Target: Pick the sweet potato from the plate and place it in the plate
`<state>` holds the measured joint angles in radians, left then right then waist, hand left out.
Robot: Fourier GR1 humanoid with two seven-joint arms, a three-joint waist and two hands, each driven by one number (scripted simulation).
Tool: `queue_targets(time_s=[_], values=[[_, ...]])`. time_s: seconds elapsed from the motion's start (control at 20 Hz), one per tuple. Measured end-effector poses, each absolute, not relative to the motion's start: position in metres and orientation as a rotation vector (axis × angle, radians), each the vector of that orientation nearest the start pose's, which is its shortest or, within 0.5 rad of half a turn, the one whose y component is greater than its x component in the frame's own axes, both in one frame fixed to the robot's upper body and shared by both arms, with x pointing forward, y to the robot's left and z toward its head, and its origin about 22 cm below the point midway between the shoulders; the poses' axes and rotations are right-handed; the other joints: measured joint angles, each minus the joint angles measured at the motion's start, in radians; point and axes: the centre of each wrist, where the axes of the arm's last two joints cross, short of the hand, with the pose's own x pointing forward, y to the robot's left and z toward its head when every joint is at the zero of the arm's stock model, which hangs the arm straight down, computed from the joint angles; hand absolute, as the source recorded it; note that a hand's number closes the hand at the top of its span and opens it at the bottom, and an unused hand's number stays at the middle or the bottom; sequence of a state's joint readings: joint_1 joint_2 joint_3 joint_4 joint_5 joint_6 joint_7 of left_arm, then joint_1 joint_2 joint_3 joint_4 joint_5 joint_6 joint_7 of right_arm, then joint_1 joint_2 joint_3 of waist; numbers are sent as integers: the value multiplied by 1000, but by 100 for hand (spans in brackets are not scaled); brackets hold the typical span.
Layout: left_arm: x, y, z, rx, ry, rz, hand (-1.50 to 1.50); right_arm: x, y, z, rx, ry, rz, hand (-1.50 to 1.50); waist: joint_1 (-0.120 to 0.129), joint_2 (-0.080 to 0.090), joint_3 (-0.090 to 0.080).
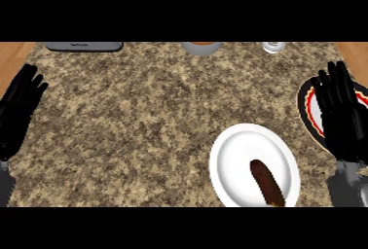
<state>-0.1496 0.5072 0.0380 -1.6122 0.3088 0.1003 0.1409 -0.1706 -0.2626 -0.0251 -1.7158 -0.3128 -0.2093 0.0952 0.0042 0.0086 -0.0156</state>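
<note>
At the far left the left robot hand (20, 114) rests flat near the edge of the speckled brown granite table (137, 121), its fingers straight and holding nothing. Between it and the plates lies a wide bare stretch of stone — plenty of room to move. Along the far edge sit a flat grey appliance (84, 46), a grey round bowl (202, 47) and a small clear glass (274, 46), all well apart from the work.

Right of centre, the long dark brown sweet potato (266, 181) lies on the white oval plate (233, 151), toward its near rim, untouched — so nothing of the task looks done yet. At the right edge the right robot hand (342, 114) hovers released, fingers extended, over the black plate with a red and yellow rim (310, 109), hiding much of it. That plate sits just beside the white one, so the carry looks short; the picking and the placing both remain.
</note>
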Motion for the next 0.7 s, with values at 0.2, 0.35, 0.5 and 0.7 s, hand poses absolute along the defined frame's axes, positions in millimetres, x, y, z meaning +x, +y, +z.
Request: queue_targets(time_s=[0.2, 0.35, 0.5, 0.7], values=[[276, 323, 83, 203, -1587, -82, 0, 282, -259, 94, 170, -1737, 117, 150, 11, 2, 11], [274, 315, 70, 189, -1537, -98, 0, 285, -251, 110, 248, -1739, 458, 150, 31, 0, 9], [274, 306, 55, 178, -1482, -93, 0, 287, -270, 103, 180, -1798, 631, -150, 19, 0, 11], [276, 294, 39, 165, -1446, -84, 0, 284, -306, 56, 294, -1783, 691, -150, 10, 5, 17]])
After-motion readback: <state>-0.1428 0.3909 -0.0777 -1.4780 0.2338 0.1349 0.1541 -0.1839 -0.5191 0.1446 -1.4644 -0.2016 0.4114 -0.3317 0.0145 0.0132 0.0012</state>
